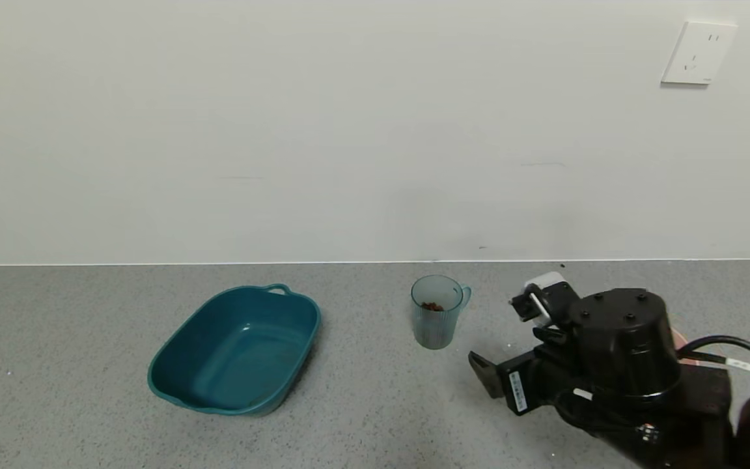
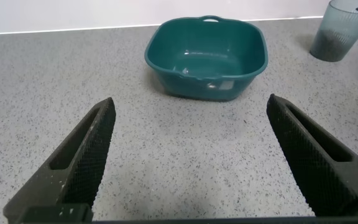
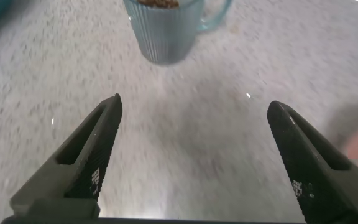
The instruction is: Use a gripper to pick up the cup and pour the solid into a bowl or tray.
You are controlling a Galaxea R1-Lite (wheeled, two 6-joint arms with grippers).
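The ribbed blue-grey cup [image 1: 437,319] stands upright on the grey counter with its handle toward the right, and dark brown pellets [image 1: 432,305] lie inside it. My right gripper [image 1: 502,339] is open and empty, low over the counter just right of the cup and not touching it. In the right wrist view the cup [image 3: 163,31] stands ahead of the open gripper [image 3: 194,104], with bare counter between them. Only a sliver of the pink bowl [image 1: 681,342] shows behind my right wrist. My left gripper [image 2: 190,102] is open and empty over the counter, out of the head view.
A dark teal tub [image 1: 235,352] with handles sits empty left of the cup; it also shows in the left wrist view [image 2: 207,56], with the cup [image 2: 340,28] beyond it. A white wall with an outlet [image 1: 698,52] rises behind the counter.
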